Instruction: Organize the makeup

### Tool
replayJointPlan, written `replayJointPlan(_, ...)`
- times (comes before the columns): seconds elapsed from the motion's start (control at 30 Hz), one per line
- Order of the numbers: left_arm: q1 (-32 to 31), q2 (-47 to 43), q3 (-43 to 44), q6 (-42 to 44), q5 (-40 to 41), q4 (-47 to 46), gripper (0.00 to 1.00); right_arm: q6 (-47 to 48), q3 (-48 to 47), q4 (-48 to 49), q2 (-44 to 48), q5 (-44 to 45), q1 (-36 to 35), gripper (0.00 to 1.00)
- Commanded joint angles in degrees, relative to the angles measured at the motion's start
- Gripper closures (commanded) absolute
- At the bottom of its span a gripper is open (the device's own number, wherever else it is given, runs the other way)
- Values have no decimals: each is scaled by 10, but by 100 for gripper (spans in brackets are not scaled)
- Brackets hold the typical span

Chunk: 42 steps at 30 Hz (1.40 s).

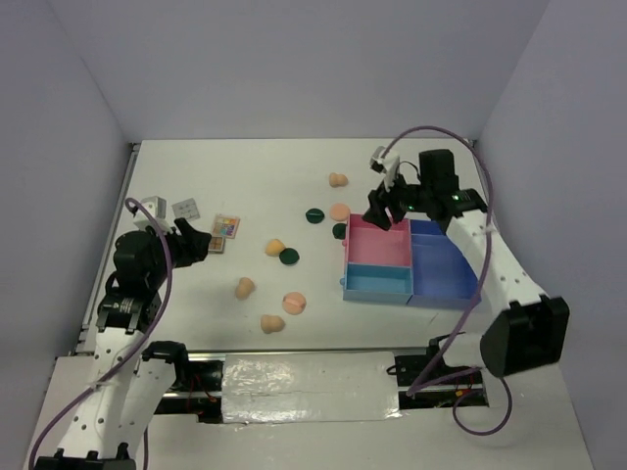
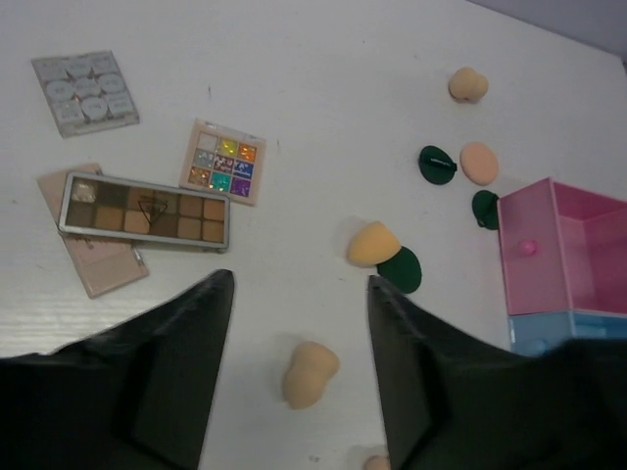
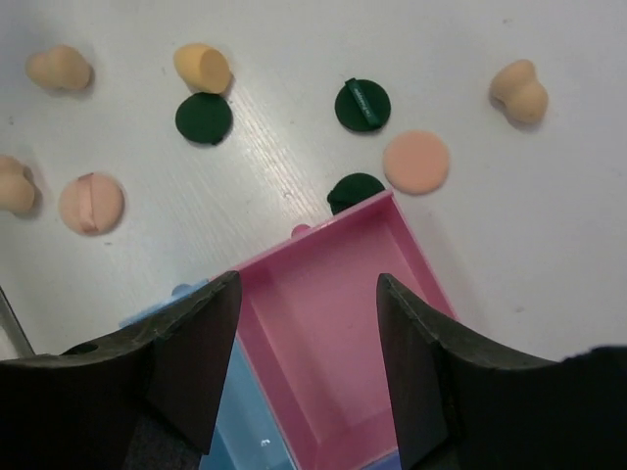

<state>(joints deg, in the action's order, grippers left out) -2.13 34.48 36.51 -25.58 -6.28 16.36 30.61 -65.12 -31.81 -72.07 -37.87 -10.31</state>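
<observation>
Peach sponges [image 1: 275,247] [image 2: 311,372] [image 3: 519,90], flat peach pads [image 1: 294,303] [image 3: 416,162] and dark green discs [image 1: 289,258] [image 3: 361,105] lie scattered mid-table. Small palettes [image 1: 226,226] lie at the left, among them a long brown one [image 2: 145,211] and a colourful one [image 2: 222,162]. My left gripper [image 1: 193,240] [image 2: 301,282] is open and empty, above the palettes. My right gripper [image 1: 383,211] [image 3: 309,284] is open and empty over the tray's empty pink compartment [image 3: 323,230].
The pink-and-blue compartment tray [image 1: 407,294] stands at the right. One green disc [image 3: 355,188] lies against its left pink wall. White walls close in the table at the left, back and right.
</observation>
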Motion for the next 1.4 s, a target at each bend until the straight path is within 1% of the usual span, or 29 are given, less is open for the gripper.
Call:
replayJointPlan(0.0,-2,-37,23,-3,11,32,28,-50,-94,-39,-79,41,-30,35)
replayJointPlan(0.1,-2,-63,26,-9,13,39,20,-78,-170,-65,-162,71,-42,32)
replayJointPlan(0.13,-2,-69,27,-10,21,50,20,-89,-199,-68,-199,80,-45,31)
replayJointPlan(0.2,-2,-82,26,-13,27,59,20,-89,-226,-80,-234,96,-55,31)
replayJointPlan(0.23,-2,-85,23,-16,29,65,20,-90,-253,-84,-268,103,-59,32)
replayJointPlan(0.27,-2,-94,17,-21,29,67,20,-95,-269,-87,-287,107,-62,34)
replayJointPlan(0.3,-2,-100,14,-24,27,67,19,-100,-289,-106,-308,111,-63,41)
replayJointPlan(0.33,-2,-103,12,-27,26,67,19,-103,-337,-119,-356,110,-63,45)
replayJointPlan(0.37,-2,-110,12,-28,28,68,19,-108,-391,-153,-406,111,-63,50)
replayJointPlan(0.4,-2,-113,12,-28,28,68,19,-108,-391,-169,-407,114,-65,51)
replayJointPlan(0.43,-2,-113,13,-27,35,70,19,-108,-429,-179,-447,121,-65,52)
replayJointPlan(0.47,-2,-115,13,-26,36,72,18,-107,-436,-173,-458,129,-68,52)
replayJointPlan(0.6,-2,-115,8,-24,36,69,18,-94,-446,-165,-494,179,-79,45)
replayJointPlan(0.9,-2,-120,3,-28,38,61,17,-72,-477,-166,-566,227,-82,36)
replayJointPlan(1.03,-2,-120,4,-28,39,61,17,-67,-490,-159,-586,245,-88,36)
replayJointPlan(1.37,-2,-124,4,-30,44,64,17,-74,-500,-160,-613,236,-103,37)
